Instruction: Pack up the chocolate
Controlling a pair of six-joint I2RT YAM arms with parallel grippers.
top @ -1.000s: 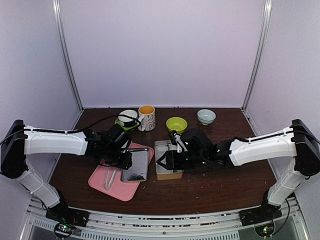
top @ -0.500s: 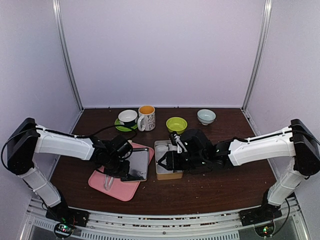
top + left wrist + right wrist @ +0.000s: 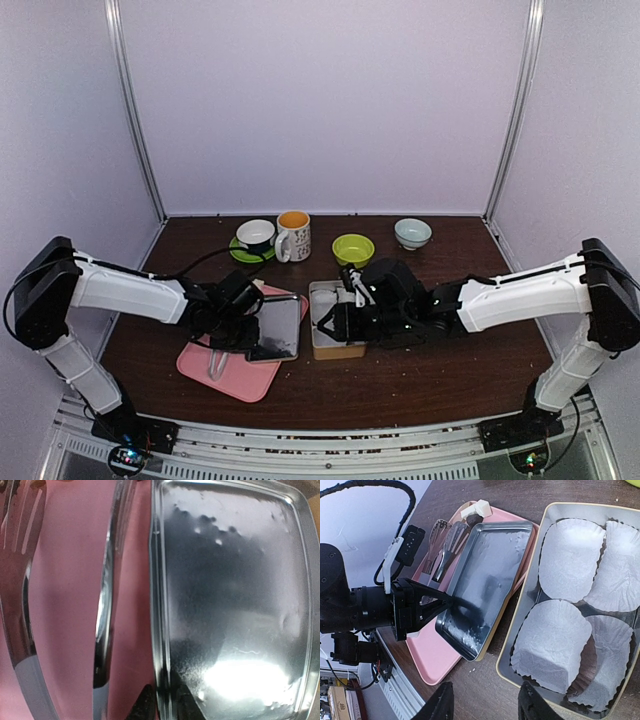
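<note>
The left tool (image 3: 165, 707) has its two tips on either side of the near rim of the lid (image 3: 230, 605), one outside and one inside, both close against the metal, so it is gripping the lid by that edge. The lid lies hollow side up on the pink tray (image 3: 70, 605). In the right wrist view its long right edge (image 3: 485, 575) overhangs the tray's edge toward the tin (image 3: 524, 597). Only a narrow strip of the surface (image 3: 492, 652) shows between lid and tin.

The tongs (image 3: 20, 605) lie on the tray just left of the lid, running parallel to its left rim, with a slim band of pink between them.

The chocolate (image 3: 479, 507) shows as a whitish lump with a dark one beside it. It sits at the tray's far end, next to the lid's far corner and the tong heads.

The right tool (image 3: 487, 702) hangs over the tin's near-left corner with its jaws apart and nothing between them. The tin holds four white paper cups (image 3: 570, 555), which fill it wall to wall.

From above, the tray (image 3: 225, 375) and tin (image 3: 313, 320) sit mid-surface. A cup (image 3: 255, 234), mug (image 3: 293, 235), green bowl (image 3: 353, 248) and pale bowl (image 3: 412, 233) stand in a row along the back edge. A wide stretch of brown surface lies right of the tin, reaching to the side wall.
</note>
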